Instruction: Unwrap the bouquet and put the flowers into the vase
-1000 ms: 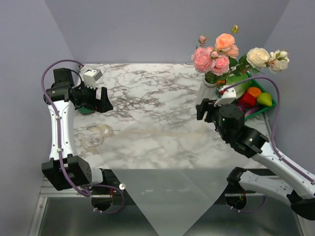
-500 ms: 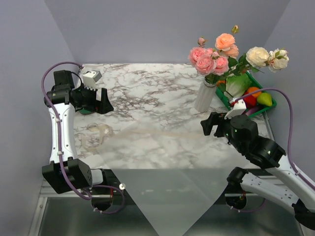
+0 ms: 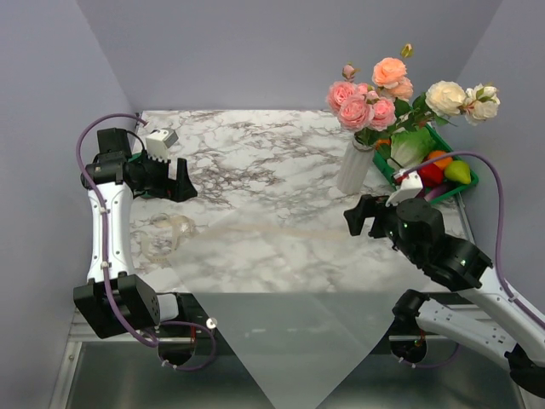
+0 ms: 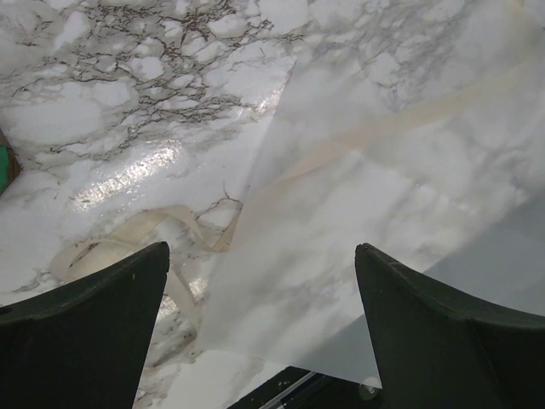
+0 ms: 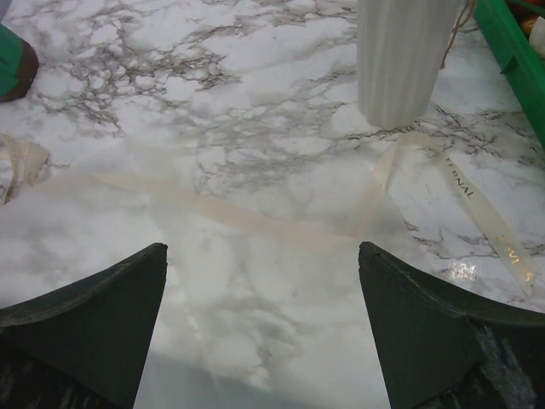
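Note:
The flowers (image 3: 383,89), pink, peach and cream roses, stand in the white ribbed vase (image 3: 352,168) at the back right; the vase's lower part (image 5: 400,60) also shows in the right wrist view. The bouquet's white paper sheet (image 3: 281,290) lies flat at the table's near edge, with cream ribbon (image 3: 170,230) loose beside and under it. My right gripper (image 3: 361,216) hangs open and empty in front of the vase, apart from it, over the paper and ribbon (image 5: 255,223). My left gripper (image 3: 180,181) is open and empty at the left, above the ribbon (image 4: 145,234) and paper (image 4: 366,221).
A green tray (image 3: 460,189) with plastic vegetables sits right of the vase, its edge (image 5: 511,60) near the vase's base. A green object (image 5: 13,64) sits at the table's far left. Purple-grey walls close in the table on three sides.
My right gripper has let go at the vase, drawn back towards the near right and opened fully. The flowers settled slightly left. My left gripper shifted only a little.

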Controlling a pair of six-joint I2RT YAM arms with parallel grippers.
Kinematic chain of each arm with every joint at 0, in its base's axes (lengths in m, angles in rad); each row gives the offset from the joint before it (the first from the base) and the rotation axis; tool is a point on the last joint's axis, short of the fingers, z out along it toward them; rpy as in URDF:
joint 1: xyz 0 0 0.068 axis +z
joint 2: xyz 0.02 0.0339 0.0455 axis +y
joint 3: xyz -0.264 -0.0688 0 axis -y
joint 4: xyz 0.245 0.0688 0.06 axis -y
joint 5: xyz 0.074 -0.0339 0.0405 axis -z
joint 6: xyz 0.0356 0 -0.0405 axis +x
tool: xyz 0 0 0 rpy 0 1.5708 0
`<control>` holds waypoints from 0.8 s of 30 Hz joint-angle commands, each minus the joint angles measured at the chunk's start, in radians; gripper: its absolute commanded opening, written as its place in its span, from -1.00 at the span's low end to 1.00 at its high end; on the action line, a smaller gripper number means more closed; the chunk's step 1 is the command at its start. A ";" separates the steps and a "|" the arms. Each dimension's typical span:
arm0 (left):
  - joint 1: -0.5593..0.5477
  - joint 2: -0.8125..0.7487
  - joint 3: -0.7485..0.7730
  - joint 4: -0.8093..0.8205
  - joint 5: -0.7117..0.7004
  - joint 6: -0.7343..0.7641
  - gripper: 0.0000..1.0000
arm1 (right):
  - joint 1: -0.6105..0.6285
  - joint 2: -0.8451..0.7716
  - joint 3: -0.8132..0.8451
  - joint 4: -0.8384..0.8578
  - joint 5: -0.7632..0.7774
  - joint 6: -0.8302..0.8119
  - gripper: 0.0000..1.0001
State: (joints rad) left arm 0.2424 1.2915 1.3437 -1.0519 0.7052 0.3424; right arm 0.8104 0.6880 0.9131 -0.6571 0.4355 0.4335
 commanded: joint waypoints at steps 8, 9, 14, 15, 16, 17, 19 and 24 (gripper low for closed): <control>0.008 0.005 -0.040 0.070 -0.033 -0.005 0.97 | 0.004 0.082 -0.008 -0.003 -0.023 0.017 0.99; 0.008 0.006 -0.043 0.073 -0.033 -0.003 0.97 | 0.003 0.087 -0.005 -0.003 -0.023 0.022 0.99; 0.008 0.009 -0.041 0.072 -0.039 -0.002 0.97 | 0.004 0.100 0.006 -0.003 -0.024 0.024 1.00; 0.008 0.011 -0.041 0.073 -0.038 -0.003 0.97 | 0.003 0.099 0.006 0.001 -0.026 0.024 0.99; 0.008 0.012 -0.043 0.073 -0.038 -0.003 0.98 | 0.003 0.097 0.004 0.001 -0.026 0.024 0.99; 0.008 0.011 -0.043 0.072 -0.036 -0.006 0.98 | 0.003 0.096 0.003 0.002 -0.030 0.025 0.99; 0.008 0.011 -0.051 0.075 -0.035 -0.009 0.97 | 0.004 0.090 0.001 0.001 -0.035 0.030 0.99; 0.009 0.006 -0.061 0.078 -0.035 -0.017 0.97 | 0.003 0.065 -0.022 0.001 -0.047 0.036 0.99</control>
State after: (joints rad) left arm 0.2424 1.2964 1.3018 -0.9867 0.6846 0.3386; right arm 0.8104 0.7818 0.9131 -0.6567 0.4141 0.4534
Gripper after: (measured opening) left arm 0.988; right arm 0.996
